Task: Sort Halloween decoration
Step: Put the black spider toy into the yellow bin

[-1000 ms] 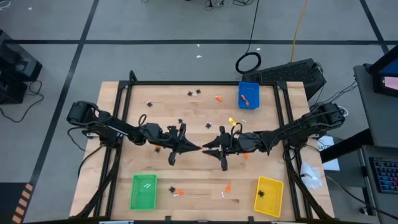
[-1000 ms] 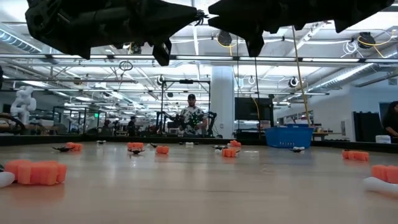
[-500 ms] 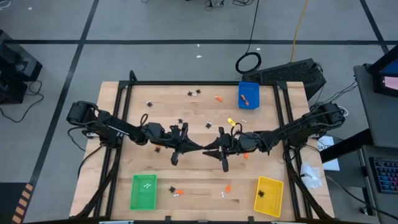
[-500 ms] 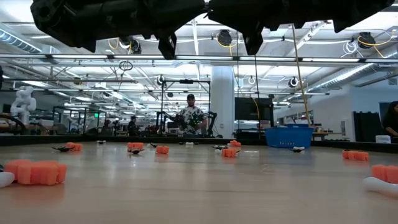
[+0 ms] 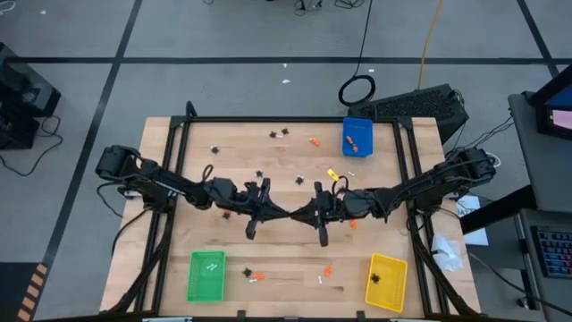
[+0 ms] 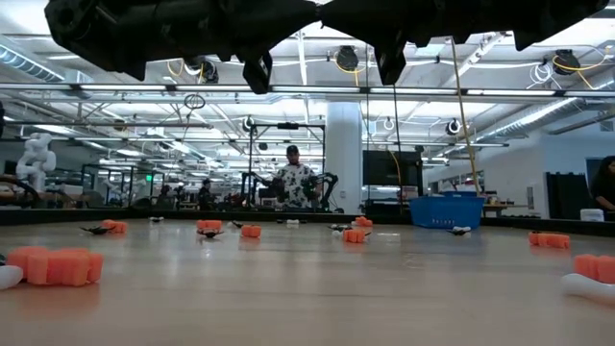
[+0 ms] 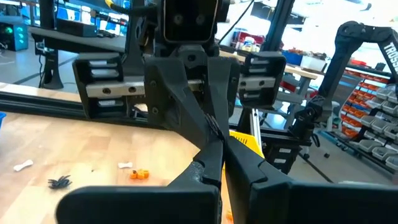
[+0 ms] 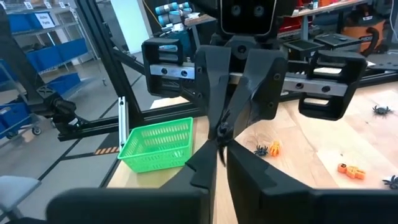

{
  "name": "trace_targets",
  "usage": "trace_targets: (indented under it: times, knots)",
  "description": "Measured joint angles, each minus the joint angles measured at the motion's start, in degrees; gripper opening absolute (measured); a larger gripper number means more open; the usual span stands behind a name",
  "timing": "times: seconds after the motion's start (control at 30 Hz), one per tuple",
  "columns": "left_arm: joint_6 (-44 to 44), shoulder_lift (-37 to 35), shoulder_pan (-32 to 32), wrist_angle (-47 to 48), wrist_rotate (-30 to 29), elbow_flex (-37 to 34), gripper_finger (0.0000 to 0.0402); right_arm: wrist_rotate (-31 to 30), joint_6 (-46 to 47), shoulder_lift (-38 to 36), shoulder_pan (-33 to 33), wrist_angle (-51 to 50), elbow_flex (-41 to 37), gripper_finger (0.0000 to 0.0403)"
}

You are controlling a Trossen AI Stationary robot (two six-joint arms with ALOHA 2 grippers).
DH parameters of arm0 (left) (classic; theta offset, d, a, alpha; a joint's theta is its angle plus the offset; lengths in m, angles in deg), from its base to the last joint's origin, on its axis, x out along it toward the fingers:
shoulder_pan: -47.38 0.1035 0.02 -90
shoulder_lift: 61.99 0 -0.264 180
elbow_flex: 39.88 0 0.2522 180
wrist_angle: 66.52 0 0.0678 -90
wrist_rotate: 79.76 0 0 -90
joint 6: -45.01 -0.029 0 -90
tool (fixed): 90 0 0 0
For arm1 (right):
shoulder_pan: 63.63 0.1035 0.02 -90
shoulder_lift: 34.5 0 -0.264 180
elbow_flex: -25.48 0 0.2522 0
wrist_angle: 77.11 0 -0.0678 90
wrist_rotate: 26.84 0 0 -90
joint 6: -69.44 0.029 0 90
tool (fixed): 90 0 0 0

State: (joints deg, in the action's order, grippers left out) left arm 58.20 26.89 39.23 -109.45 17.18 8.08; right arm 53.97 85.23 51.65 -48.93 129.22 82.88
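Observation:
Both grippers hang above the middle of the table, tip to tip. My left gripper (image 5: 287,215) points toward the table's right, my right gripper (image 5: 298,215) toward its left, and both look shut. In the right wrist view a tiny black spider (image 8: 220,131) shows at the left gripper's tips. Other trinkets lie flat on the wood: orange lumps (image 5: 314,141), black spiders (image 5: 279,134) and white bones (image 5: 320,281). The low view shows orange lumps (image 6: 56,266) near the camera and both grippers high overhead. My left gripper pinches a tiny black spider (image 8: 220,131) between its two fingertips, level, coming from the table's left. The spider is lifted clear of the table. My right gripper's tips (image 8: 214,149) stand right against that spot from the table's right; I cannot tell whether they touch it.
A green tray (image 5: 207,275) sits at the near left, a yellow tray (image 5: 386,282) at the near right and a blue tray (image 5: 357,137) at the far right. A black frame borders the table. A person stands far off in the room behind.
My left gripper has moved a little toward the table's right, closing the small gap to my right gripper, so the two sets of tips now meet. The trinkets on the table have stayed where they were.

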Motion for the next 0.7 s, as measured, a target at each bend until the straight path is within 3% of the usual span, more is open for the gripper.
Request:
trace_targets:
  times: [0.43, 0.57, 0.7]
  knots:
    - [-0.02, 0.02, -0.21, 0.46, -1.44, 0.0, 0.0005, 0.07, -0.14, -0.02, 0.0, 0.18, 0.0, 0.0087]
    - [-0.02, 0.02, -0.21, 0.3, -1.44, 0.0, 0.0005, 0.02, -0.43, -0.02, 0.0, 0.18, 0.0, 0.0073]
    - [-0.02, 0.02, -0.23, 0.04, -1.45, -0.01, 0.0005, 0.04, -1.44, -0.02, -0.02, 0.05, 0.0, 0.0029]
